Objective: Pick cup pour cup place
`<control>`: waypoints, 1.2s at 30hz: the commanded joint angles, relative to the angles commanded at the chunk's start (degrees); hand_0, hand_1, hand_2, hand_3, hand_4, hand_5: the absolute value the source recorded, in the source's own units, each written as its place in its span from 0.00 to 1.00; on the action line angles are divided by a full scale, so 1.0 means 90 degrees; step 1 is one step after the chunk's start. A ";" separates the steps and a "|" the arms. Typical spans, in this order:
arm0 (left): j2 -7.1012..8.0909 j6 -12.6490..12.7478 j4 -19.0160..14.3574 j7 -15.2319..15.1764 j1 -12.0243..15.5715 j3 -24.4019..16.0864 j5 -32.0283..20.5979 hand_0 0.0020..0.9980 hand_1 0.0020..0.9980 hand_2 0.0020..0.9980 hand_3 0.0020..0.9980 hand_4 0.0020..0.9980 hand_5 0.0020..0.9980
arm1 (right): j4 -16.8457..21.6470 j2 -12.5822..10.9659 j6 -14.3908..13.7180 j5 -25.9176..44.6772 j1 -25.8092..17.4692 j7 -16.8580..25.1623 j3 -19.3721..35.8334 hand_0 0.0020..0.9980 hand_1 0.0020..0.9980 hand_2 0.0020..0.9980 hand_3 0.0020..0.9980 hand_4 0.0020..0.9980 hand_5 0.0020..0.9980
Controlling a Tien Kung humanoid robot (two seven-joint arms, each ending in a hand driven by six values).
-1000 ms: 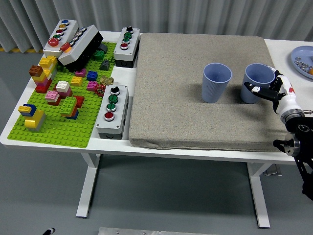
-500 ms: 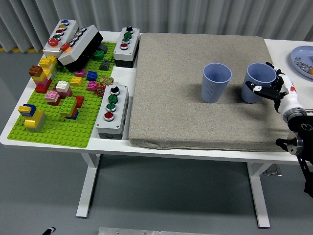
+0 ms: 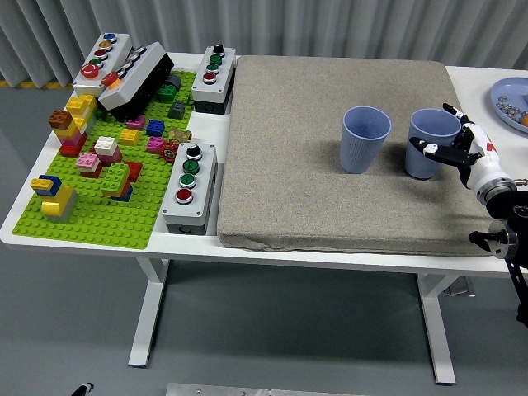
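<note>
Two blue-grey cups stand upright on the beige mat (image 3: pixel 313 190). The left cup (image 3: pixel 364 142) stands free near the mat's middle. The right cup (image 3: pixel 421 163) is between the open fingers of my right hand (image 3: pixel 436 130), which comes in from the right edge. Its thumb (image 3: pixel 427 149) lies across the cup's front and the other fingers (image 3: pixel 452 112) stand open behind its right side. The cup's base rests on the mat. I cannot see inside either cup well enough to tell their contents. Only a tip of my left hand is in view, at the bottom left edge.
A blue plate (image 3: pixel 505 92) with small items sits at the far right edge. A green baseplate (image 3: pixel 99 219) with several coloured bricks fills the left. Button boxes (image 3: pixel 190 186) (image 3: pixel 213 78) (image 3: pixel 103 62) stand along the mat's left side and the back left.
My right hand has opened wider around the right cup. The cup has shifted slightly to the left. The left cup has not moved.
</note>
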 joint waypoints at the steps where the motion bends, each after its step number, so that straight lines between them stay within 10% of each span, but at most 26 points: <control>1: -0.0001 0.0001 0.0000 0.0001 0.0002 -0.0001 -0.0001 0.84 0.82 0.88 0.80 0.63 1.00 | 0.0005 -0.0003 0.0032 -0.0022 -0.0002 -0.0023 0.0010 0.99 0.95 1.00 1.00 0.85 0.25; 36: -0.0007 0.0008 0.0000 0.0011 0.0077 -0.0067 0.0008 0.84 0.82 0.88 0.80 0.64 1.00 | 0.0369 -0.0136 0.0547 -0.0539 -0.0203 -0.0505 0.0429 1.00 0.97 1.00 1.00 0.88 0.28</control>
